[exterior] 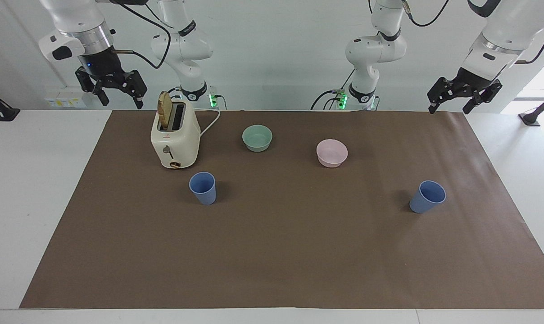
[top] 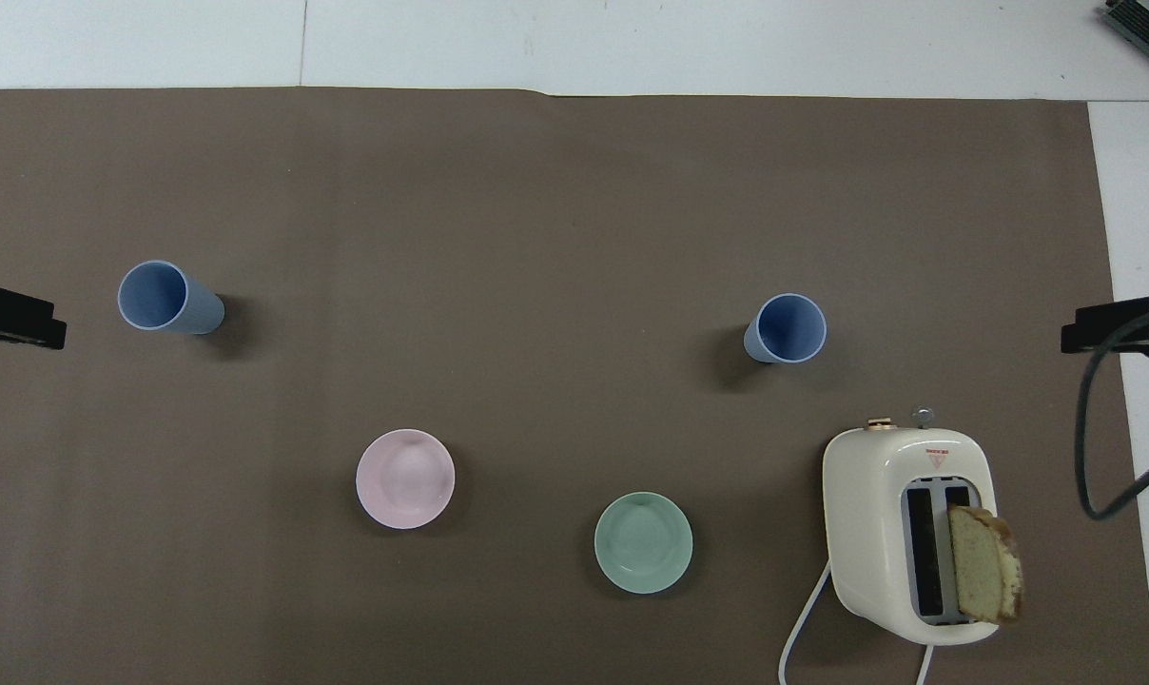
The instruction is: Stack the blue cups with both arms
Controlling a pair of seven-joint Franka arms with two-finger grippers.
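Note:
Two blue cups stand upright on the brown mat, far apart. One blue cup (exterior: pixel 203 188) (top: pixel 786 328) is toward the right arm's end, just farther from the robots than the toaster. The other blue cup (exterior: pixel 427 196) (top: pixel 165 297) is toward the left arm's end. My right gripper (exterior: pixel 121 100) (top: pixel 1112 328) hangs open and empty, high over the mat's edge at its own end. My left gripper (exterior: pixel 452 105) (top: pixel 13 316) hangs open and empty, high over the mat's edge at its end. Neither touches a cup.
A cream toaster (exterior: pixel 175 139) (top: pixel 907 528) with a slice of bread in one slot stands toward the right arm's end. A mint-green bowl (exterior: pixel 257 137) (top: pixel 643 542) and a pink bowl (exterior: pixel 332 152) (top: pixel 405 478) sit nearer to the robots than the cups.

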